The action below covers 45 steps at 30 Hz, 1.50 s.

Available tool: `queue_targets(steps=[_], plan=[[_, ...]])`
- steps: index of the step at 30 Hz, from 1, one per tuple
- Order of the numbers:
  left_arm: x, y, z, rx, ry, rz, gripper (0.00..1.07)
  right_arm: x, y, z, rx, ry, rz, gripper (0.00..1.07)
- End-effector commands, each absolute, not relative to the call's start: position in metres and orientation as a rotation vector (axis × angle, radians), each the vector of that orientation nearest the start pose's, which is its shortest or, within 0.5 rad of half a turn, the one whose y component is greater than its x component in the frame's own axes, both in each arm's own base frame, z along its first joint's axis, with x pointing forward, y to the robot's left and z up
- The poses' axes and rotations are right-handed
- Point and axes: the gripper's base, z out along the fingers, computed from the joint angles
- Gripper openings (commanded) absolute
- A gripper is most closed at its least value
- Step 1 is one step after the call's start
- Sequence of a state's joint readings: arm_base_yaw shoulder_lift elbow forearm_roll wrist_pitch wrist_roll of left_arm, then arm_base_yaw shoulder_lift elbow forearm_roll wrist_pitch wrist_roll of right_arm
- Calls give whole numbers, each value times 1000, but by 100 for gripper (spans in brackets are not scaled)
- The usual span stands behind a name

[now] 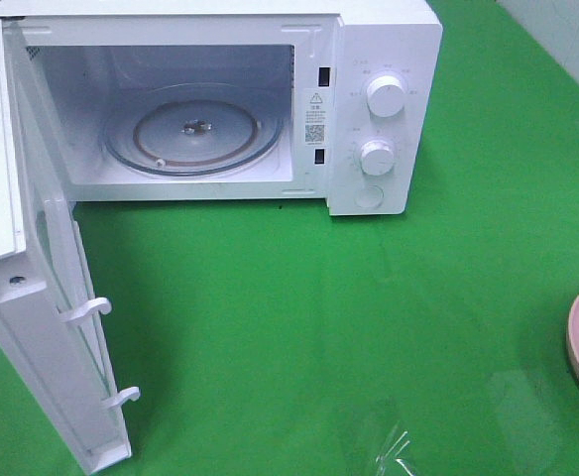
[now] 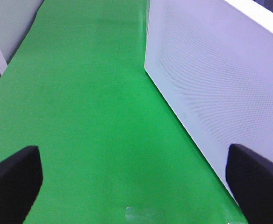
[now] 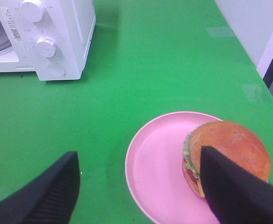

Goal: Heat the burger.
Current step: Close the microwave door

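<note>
Microwave door (image 1: 61, 327): white, swung wide open at far left. Microwave (image 1: 384, 59): white, empty glass turntable (image 1: 192, 131) inside, two knobs (image 1: 385, 95) on its right panel. Surface (image 1: 299, 317): green, bare in the middle. My left fingers (image 2: 12, 182): spread wide, empty, beside the microwave's open door. Plate (image 3: 160, 163): pink, at far right. Burger (image 3: 230, 151): upright on the plate's outer side, partly behind one of my right fingers (image 3: 239, 191), which stand wide apart above it, holding nothing.

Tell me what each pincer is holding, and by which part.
Nothing. Both pincers are open and empty; the right pincer hovers above the burger on its plate.
</note>
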<state>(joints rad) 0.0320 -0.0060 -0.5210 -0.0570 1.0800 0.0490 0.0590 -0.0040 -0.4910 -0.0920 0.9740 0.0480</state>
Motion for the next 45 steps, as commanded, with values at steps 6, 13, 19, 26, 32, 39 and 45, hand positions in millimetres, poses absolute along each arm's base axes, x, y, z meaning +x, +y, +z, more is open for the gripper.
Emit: queue_targets(steps=[6,13,19,26,32,39,45], plan=[[-10,-5,282,16,2014,-22,100,-5,-7,283,-15,1920,-46,73],[-10,-6,282,16,2014,-34,100,-5,-7,283,-15,1920,-46,73],[-9,-6,284,15,2012,-35,100,-5,-7,283,-15,1920,-46,73],[1,-4,304,8,1909,-14,89,-5,-7,283,-15,1920,-46,72],[19,-1,314,7,1871,32,60,-5,-7,283,-15,1920,-46,72],[41,2,316,14,1908,71,3,-5,-7,283,-15,1920,-46,72],[65,3,307,16,1882,70,0,-5,-7,283,-15,1920,-46,72]])
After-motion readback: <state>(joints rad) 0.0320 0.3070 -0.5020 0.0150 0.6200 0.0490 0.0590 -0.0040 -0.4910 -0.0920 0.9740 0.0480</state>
